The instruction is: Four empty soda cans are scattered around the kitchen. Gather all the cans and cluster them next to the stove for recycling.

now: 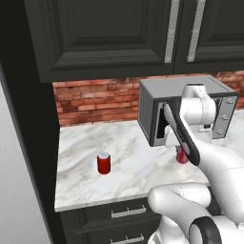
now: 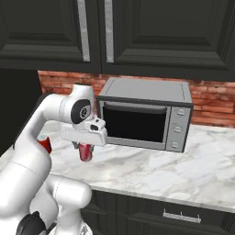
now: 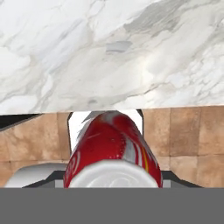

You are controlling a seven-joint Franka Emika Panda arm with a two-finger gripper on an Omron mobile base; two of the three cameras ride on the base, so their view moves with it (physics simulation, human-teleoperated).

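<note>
Holding: the tool (image 2: 85, 148) is pinched on a red soda can (image 2: 86, 152), which hangs below the white hand, near the front of the tabletop (image 2: 151, 172).
Held can, axis: in the right base view its long axis runs roughly up and down; in the hand view the silver top (image 3: 113, 177) faces the camera and the red body (image 3: 114, 146) runs away toward the marble.
Held can, height: it hangs clear of the tabletop.
Held can, left base view: a small red patch (image 1: 181, 156) shows beside the arm (image 1: 209, 157), in front of the microwave.
Second can: (image 1: 104, 162) stands upright on the marble, silver top up, well to the left of the held one and apart from everything else; in the right base view a bit of red (image 2: 45, 144) peeks from behind the arm.
Microwave: grey, door closed (image 2: 146, 114), farther back on the tabletop, just beyond the held can.
Backdrop: red brick wall (image 1: 95, 101) behind, dark cabinets (image 1: 109, 33) above.
</note>
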